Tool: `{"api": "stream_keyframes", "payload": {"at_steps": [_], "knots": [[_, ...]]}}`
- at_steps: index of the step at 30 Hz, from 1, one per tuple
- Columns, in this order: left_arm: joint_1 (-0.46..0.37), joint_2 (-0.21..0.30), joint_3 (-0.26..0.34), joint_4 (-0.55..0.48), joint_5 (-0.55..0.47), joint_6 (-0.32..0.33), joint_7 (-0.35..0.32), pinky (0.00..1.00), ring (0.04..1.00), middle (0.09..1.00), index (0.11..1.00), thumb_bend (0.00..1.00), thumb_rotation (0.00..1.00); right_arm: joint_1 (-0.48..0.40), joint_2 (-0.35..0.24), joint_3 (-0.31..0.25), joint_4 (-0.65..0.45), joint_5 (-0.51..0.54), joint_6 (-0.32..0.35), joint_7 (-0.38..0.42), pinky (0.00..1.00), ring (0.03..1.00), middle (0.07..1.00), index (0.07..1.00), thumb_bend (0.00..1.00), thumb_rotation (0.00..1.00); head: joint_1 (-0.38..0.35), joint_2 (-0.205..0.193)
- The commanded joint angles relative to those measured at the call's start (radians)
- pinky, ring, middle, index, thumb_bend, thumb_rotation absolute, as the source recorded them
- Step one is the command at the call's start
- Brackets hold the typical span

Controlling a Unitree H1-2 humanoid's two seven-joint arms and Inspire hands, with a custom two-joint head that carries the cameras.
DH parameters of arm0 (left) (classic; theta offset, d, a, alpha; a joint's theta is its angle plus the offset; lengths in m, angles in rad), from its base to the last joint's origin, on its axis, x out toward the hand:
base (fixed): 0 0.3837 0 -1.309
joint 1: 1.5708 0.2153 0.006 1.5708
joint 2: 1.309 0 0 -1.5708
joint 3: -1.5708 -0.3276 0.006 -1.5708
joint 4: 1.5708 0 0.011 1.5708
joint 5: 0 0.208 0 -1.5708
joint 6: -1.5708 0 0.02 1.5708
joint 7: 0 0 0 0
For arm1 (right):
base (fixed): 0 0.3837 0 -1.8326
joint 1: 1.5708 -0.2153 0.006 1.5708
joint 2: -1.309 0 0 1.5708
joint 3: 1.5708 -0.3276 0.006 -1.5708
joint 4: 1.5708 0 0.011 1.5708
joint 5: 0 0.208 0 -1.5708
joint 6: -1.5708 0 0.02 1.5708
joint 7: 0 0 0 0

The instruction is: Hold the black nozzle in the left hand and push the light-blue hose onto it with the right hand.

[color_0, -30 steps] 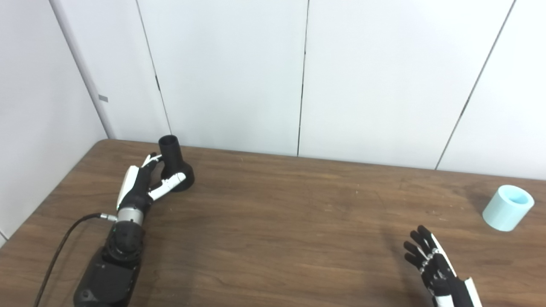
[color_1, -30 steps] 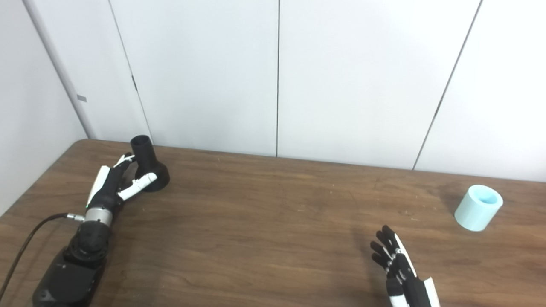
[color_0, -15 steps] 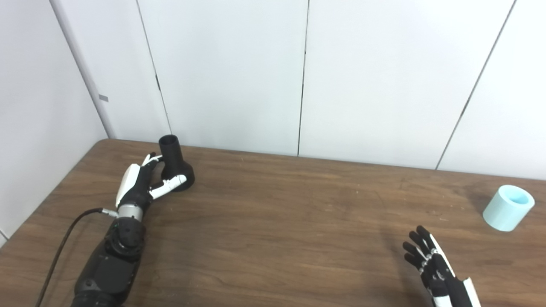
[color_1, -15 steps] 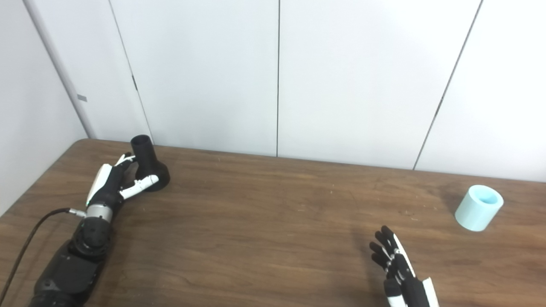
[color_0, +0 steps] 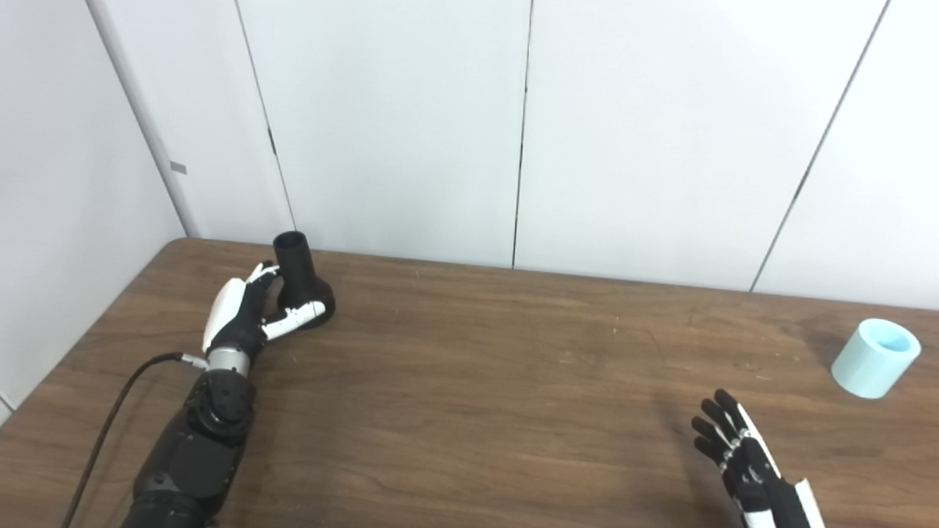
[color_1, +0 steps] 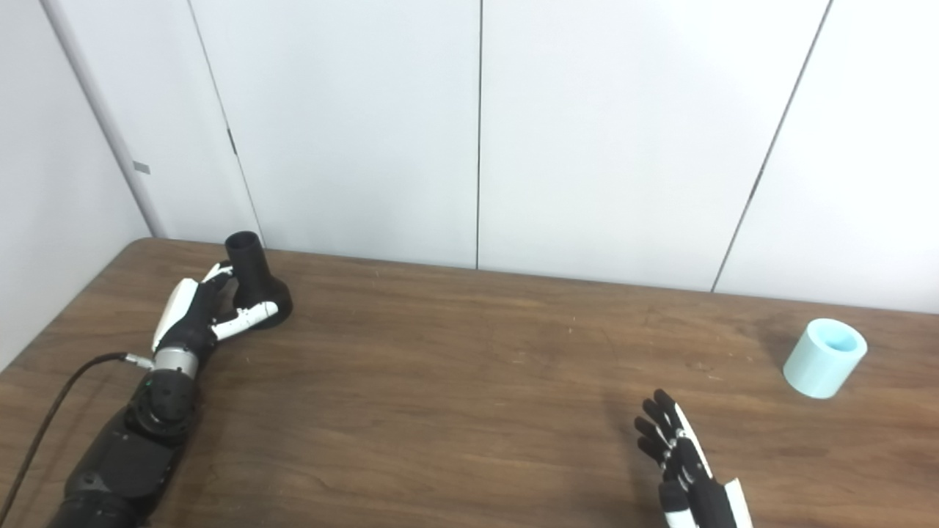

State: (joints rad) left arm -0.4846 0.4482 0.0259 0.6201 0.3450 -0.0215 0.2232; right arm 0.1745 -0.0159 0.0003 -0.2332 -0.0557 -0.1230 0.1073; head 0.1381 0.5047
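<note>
Black nozzle (color_0: 299,282) — upright at far-left corner of brown wood-grain table (color_0: 484,381), wide flared base down, narrow open neck up, close to white panelled wall (color_0: 411,125).

Left hand (color_0: 246,317) — cupped around nozzle from its left side; fingers (color_0: 262,273) behind the neck, thumb (color_0: 297,320) across front of the base; not fully closed; whether anything presses the nozzle, cannot tell. Nozzle standing on table, not lifted. Black cable (color_0: 110,425) trailing from left wrist.

Light-blue hose (color_0: 875,357) — short tube section, upright, open end up, near far-right table edge, untouched.

Right hand (color_0: 741,458) — low at near-right, fingers spread and pointing away, empty, well apart from hose.
</note>
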Motion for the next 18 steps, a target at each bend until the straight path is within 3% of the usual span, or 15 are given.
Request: {"api": "stream_keyframes", "payload": {"at_steps": [1, 7, 18], "knots": [[-0.034, 0.022, 0.0, -0.013, 0.014, -0.015, 0.025, 1.0, 1.0, 0.962, 0.683, 0.58, 0.53, 0.081, 0.007, 0.013, -0.002, 0.005, 0.0, -0.013, 0.88, 0.897, 0.931, 0.956, 0.68, 0.95, 0.002, 0.002], [-0.033, 0.018, 0.001, -0.001, -0.002, -0.043, 0.026, 1.0, 0.978, 0.897, 0.532, 0.44, 0.43, 0.081, 0.004, 0.012, -0.002, 0.009, 0.001, -0.011, 0.88, 0.899, 0.932, 0.957, 0.67, 0.96, 0.001, 0.007], [-0.019, 0.02, -0.014, -0.003, -0.008, -0.044, -0.012, 1.0, 0.993, 0.84, 0.49, 0.41, 0.37, 0.082, 0.008, 0.014, -0.008, 0.007, 0.01, -0.013, 0.87, 0.895, 0.934, 0.957, 0.67, 0.96, -0.001, 0.012]]}}
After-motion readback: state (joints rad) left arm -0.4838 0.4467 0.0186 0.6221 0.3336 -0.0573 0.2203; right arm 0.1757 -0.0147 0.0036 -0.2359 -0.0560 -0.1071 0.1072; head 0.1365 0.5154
